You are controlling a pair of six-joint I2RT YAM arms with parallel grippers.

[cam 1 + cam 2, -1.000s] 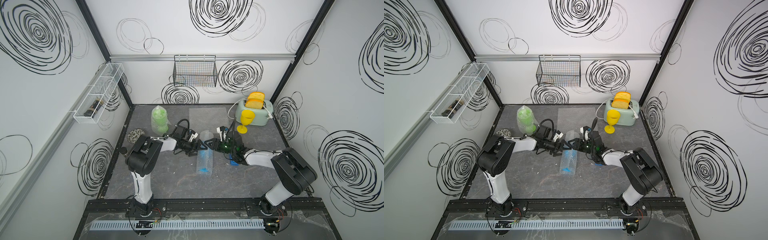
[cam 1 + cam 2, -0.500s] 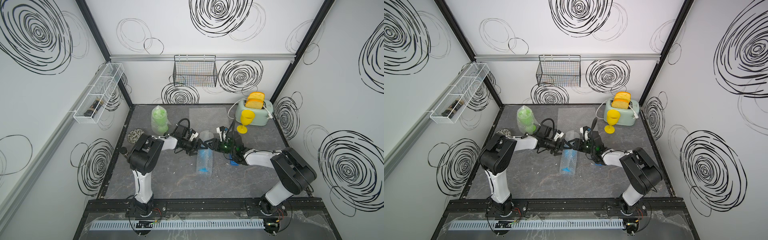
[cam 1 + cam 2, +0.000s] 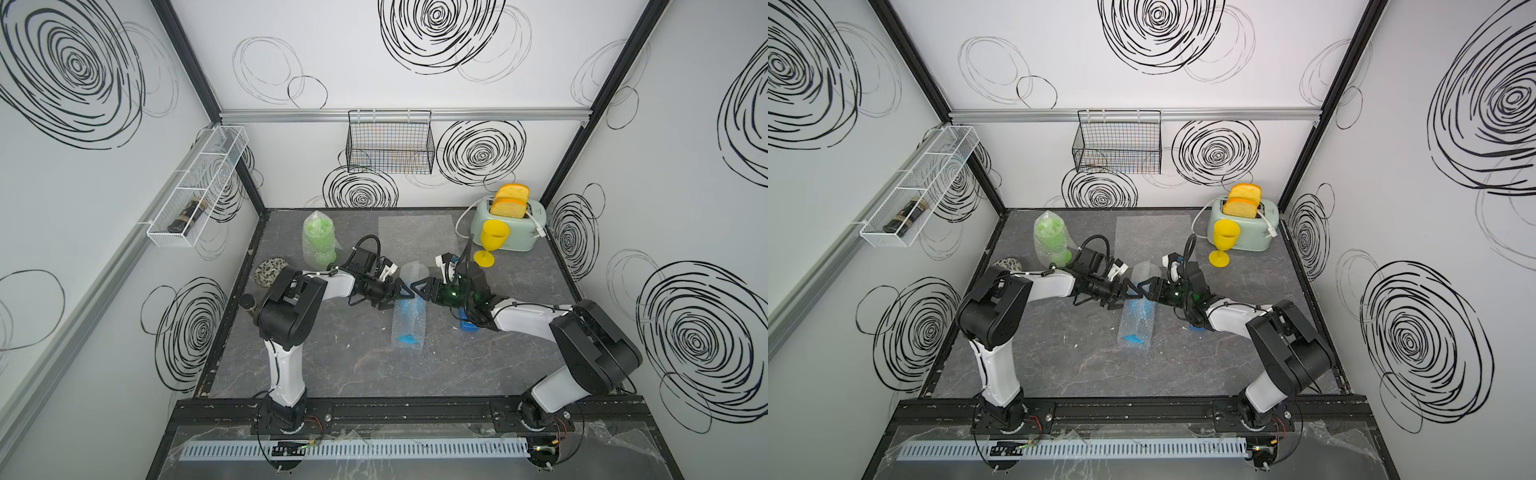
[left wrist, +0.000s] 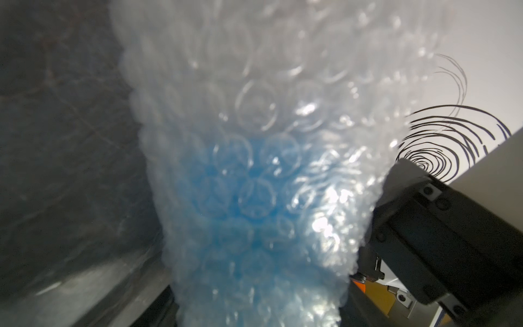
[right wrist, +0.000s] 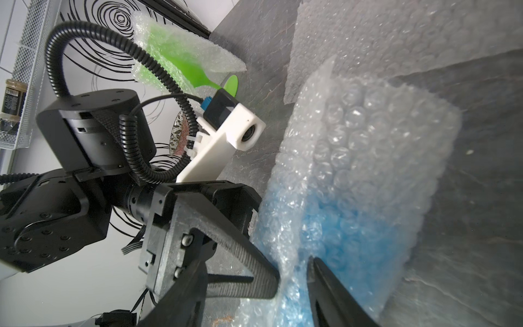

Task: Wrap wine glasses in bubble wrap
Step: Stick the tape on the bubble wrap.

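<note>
**A:** Any writing to read?

**B:** Only a label on the jar (image 3: pixel 185 212) in the wall rack (image 3: pixel 166 240), far left, and it's too small to read.

**A:** And the goblets?

**B:** The green goblet (image 3: pixel 316 237) stands back left, in bubble wrap (image 3: pixel 311 258). The blue goblet (image 3: pixel 406 311) lies mid-worktop (image 3: pixel 353 365), rolled in wrap. The left tool (image 3: pixel 399 299) and right tool (image 3: pixel 417 291) meet at it with fingers apart. I cannot tell whether either pinches. The yellow goblet (image 3: pixel 493 237) stands bare beside the toaster (image 3: pixel 517 237).

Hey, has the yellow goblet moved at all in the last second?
No. The yellow goblet stands just where it was, in front of the toaster.
</note>
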